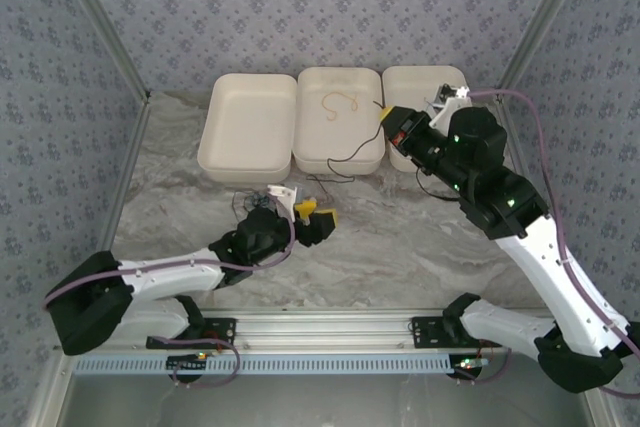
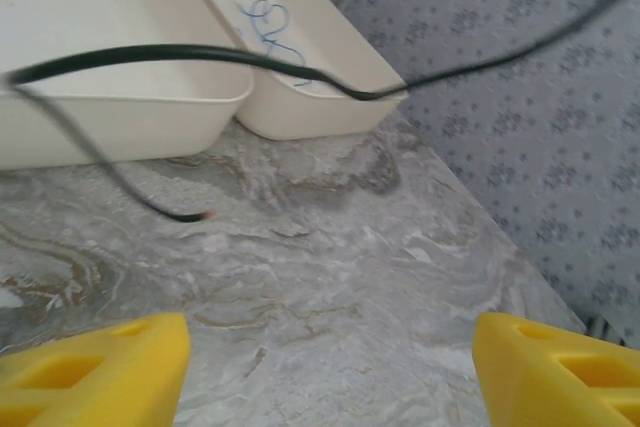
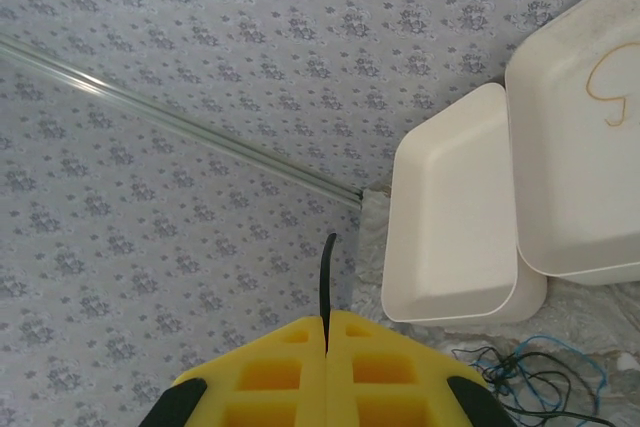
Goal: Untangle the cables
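Right gripper is clenched on the black cable at one o'clock, over the trays. Left gripper is released, open marble table ahead. Blue-black tangle sits at its nine o'clock, walls close.

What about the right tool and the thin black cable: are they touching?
Touching. The right wrist view shows the right tool shut on the black cable, whose end pokes out between the yellow fingers.

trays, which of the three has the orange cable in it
The middle tray, between the other two: the short orange cable lies curled on its floor. The right tray holds a blue cable instead.
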